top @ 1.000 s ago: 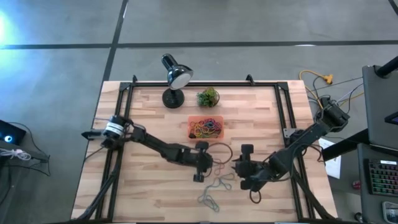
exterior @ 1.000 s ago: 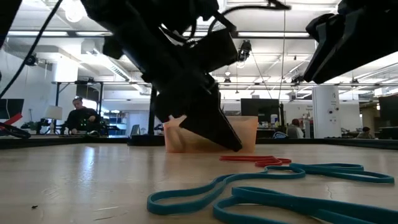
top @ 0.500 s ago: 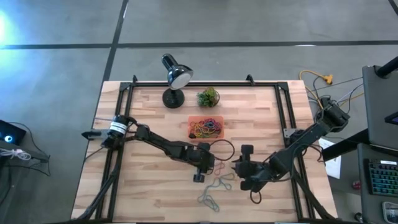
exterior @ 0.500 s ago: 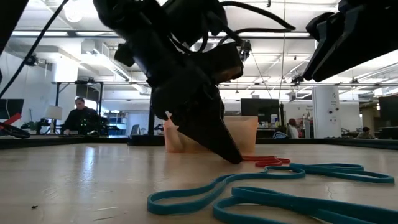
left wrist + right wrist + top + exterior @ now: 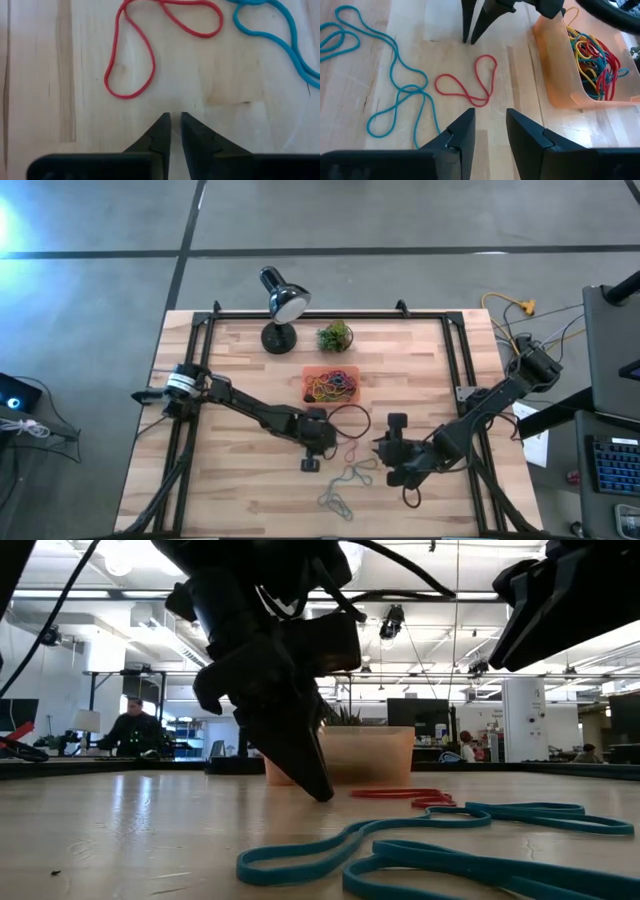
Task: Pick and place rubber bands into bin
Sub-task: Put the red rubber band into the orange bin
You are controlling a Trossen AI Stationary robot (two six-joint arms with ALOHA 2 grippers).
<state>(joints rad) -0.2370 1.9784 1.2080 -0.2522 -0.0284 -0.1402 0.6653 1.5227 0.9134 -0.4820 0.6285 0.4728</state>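
Note:
A red rubber band lies loose on the wood, also visible in the right wrist view. Teal rubber bands sprawl beside it toward the near edge. The orange bin stands farther back with several coloured bands inside. My left gripper points steeply down at the table just left of the red band. Its fingers are shut to a thin slit with nothing between them. My right gripper hovers open above the table, on the red band's near right side.
A black desk lamp and a small green plant ball stand at the far edge behind the bin. Black frame rails run along the table's sides. A person sits in the room beyond.
My left gripper has tipped steeper and swung toward the table's left edge, away from the red band, its tips dropping to the table top. Its finger wedge shows narrower in the low view. The red band lies where it was.

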